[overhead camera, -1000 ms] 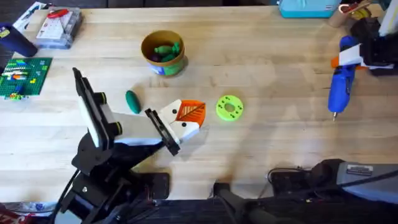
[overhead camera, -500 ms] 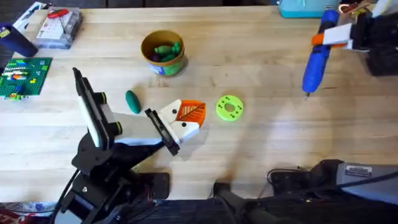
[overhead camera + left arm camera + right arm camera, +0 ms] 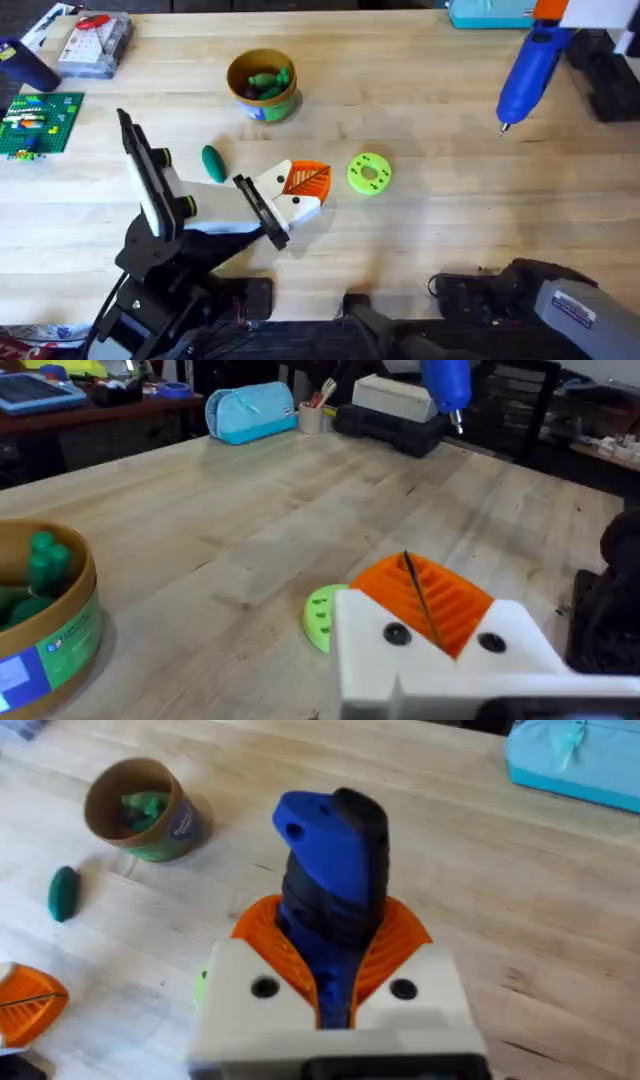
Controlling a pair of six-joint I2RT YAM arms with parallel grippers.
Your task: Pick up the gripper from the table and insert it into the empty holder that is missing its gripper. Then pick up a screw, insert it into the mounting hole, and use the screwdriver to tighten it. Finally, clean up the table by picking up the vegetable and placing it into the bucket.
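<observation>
My left gripper [image 3: 308,181] lies low over the table's middle, a white block with two dark holes and orange ribbed pads meeting along a thin seam [image 3: 420,595]. I cannot tell the task's gripper apart from it. The dark green vegetable [image 3: 213,163] lies on the table just left of it. The yellow bucket [image 3: 263,85] stands behind with green toys inside. My right gripper [image 3: 335,955] is shut on the blue screwdriver [image 3: 525,72], held above the far right of the table with its tip pointing down. The screw is out of view.
A lime-green disc [image 3: 369,172] lies right of the left gripper. A clear parts box [image 3: 95,42] and a green baseplate [image 3: 40,122] sit at the far left. A light blue pouch [image 3: 495,12] and a black case [image 3: 605,80] are at the far right.
The right gripper has carried the screwdriver up off the right side of the table and toward the far edge. The left arm has not moved.
</observation>
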